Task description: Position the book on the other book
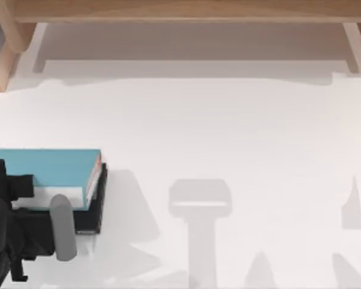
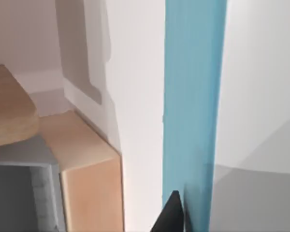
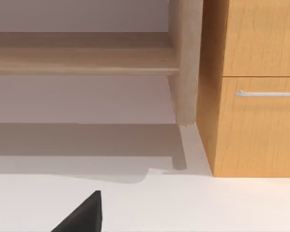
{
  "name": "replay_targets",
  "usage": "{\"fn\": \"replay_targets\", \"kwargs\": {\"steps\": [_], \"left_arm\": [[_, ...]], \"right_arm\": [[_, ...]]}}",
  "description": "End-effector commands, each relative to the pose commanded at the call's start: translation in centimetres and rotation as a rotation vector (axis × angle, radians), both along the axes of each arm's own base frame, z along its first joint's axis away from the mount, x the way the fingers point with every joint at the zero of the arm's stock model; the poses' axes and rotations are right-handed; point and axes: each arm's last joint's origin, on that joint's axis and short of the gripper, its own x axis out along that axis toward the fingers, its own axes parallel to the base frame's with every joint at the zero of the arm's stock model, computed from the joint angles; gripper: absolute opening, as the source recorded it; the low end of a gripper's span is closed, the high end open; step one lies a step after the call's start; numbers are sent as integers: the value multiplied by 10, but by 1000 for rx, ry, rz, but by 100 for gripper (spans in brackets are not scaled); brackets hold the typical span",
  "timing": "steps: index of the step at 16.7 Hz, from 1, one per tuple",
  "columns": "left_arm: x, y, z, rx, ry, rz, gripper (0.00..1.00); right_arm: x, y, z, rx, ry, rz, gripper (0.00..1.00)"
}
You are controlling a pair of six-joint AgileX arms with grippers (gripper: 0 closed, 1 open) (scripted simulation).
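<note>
At the table's (image 1: pixel 228 132) left edge, the thick teal-blue book (image 1: pixel 48 168) lies atop the flat black book (image 1: pixel 90 214), long axis pointing in from the edge; the left gripper (image 1: pixel 3 180) sits at its outer end, grip undeterminable.

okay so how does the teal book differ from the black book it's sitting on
Colour: the thick teal-blue book has white page edges and a red-and-white end, while the flat black book is dark all over.
Position: the teal-blue book lies on top; the black book is underneath, on the white table.
Exposure: the teal-blue book's cover shows almost fully; the black book shows just an edge strip, partly behind the left pincer.
Both lie flat at the table's left.
</note>
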Motion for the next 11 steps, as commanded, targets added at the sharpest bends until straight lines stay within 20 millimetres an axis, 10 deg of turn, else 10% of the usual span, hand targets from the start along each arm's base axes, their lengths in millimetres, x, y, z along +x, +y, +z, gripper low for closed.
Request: {"fn": "replay_targets", "kwargs": {"steps": [5, 11], "left_arm": [[0, 0, 0, 0, 0, 0, 98], [0, 0, 0, 0, 0, 0, 100]], "right_arm": [[0, 0, 0, 0, 0, 0, 100], [0, 0, 0, 0, 0, 0, 100]]}}
